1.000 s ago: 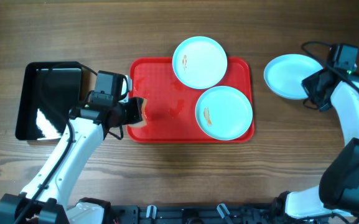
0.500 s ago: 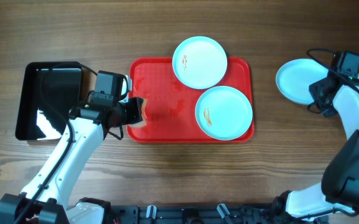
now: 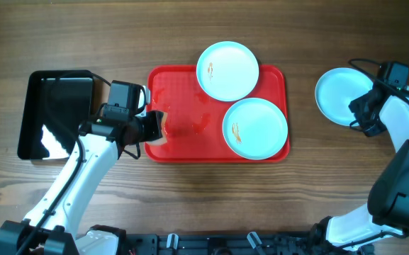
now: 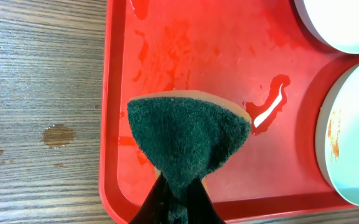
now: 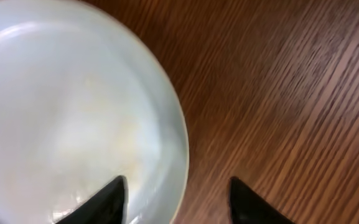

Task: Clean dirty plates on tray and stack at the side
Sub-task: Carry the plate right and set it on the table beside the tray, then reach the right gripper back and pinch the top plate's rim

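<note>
The left gripper (image 4: 178,198) is pressed together on a green-faced sponge (image 4: 188,134), pinching its narrow end so the pad fans out over the left part of the red tray (image 3: 176,92). A small puddle (image 4: 267,113) glints on the tray floor beside the sponge. Two plates rest on the tray: the upper plate (image 3: 227,71) overlaps the far rim, and the lower plate (image 3: 255,127) sits toward the right front corner. Each carries an orange smear. The third plate (image 3: 335,95) lies flat on the table (image 3: 190,205), well apart from the tray on the right.

The right gripper (image 5: 179,194) stands spread, one finger above this plate's inside, the other above bare wood, the rim between them. The wrist view is blurred, so contact with the rim cannot be confirmed.

Handling: the plates appear rigid, light and shallow, and are likely slippery where wet. Take hold at the rim, one finger inside the lip and one outside; the flat centre offers nothing to pinch. Steady a plate during scrubbing, since it may slide on the wet tray.
</note>
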Controlling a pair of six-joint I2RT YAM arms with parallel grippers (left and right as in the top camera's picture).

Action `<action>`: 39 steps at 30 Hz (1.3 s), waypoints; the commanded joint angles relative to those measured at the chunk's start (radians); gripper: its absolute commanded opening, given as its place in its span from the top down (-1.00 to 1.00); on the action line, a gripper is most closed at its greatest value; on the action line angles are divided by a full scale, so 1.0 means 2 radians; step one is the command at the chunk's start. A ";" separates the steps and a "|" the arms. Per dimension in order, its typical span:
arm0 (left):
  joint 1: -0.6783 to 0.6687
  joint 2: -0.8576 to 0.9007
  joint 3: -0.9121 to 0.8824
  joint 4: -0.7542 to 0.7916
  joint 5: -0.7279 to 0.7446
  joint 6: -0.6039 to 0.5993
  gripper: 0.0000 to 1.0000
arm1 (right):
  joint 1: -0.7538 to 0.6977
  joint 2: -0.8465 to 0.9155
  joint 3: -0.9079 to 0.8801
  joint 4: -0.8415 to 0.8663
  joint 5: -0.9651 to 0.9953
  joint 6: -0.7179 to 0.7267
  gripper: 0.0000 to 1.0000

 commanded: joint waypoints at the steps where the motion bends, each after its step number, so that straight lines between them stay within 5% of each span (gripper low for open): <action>1: 0.002 -0.004 0.001 0.002 -0.005 -0.002 0.92 | 0.000 -0.027 0.036 -0.021 -0.097 -0.063 0.42; 3: 0.002 -0.004 0.001 0.003 -0.005 -0.003 0.92 | 0.000 -0.048 0.054 -0.032 -0.183 -0.080 0.45; 8: 0.002 -0.004 0.001 0.004 -0.004 -0.003 0.92 | 0.009 -0.116 0.064 -0.023 -0.422 -0.094 0.16; 9: 0.002 -0.004 0.001 0.004 -0.004 -0.003 0.92 | 0.020 -0.130 0.064 -0.018 -0.449 -0.107 0.03; 12: 0.002 -0.004 0.001 0.004 -0.004 -0.003 0.92 | 0.068 -0.155 0.064 -0.017 -0.447 -0.141 -0.84; 13: 0.002 -0.004 0.001 0.004 -0.004 -0.003 0.92 | 0.090 -0.158 0.064 -0.018 -0.435 -0.153 -0.99; 22: 0.002 -0.004 0.001 0.003 -0.004 -0.003 0.92 | 0.314 -0.081 0.064 0.010 -0.199 -0.151 -0.99; 27: 0.002 -0.004 0.001 0.000 -0.005 -0.003 0.92 | 0.333 -0.052 0.081 0.057 -0.113 -0.138 -0.99; 36: 0.002 -0.004 0.001 0.000 -0.004 -0.003 0.92 | 0.319 0.054 0.105 0.108 -0.108 -0.143 -0.97; 39: 0.002 -0.004 0.001 -0.001 -0.004 -0.003 0.92 | 0.319 0.097 0.110 0.125 -0.110 -0.138 -0.77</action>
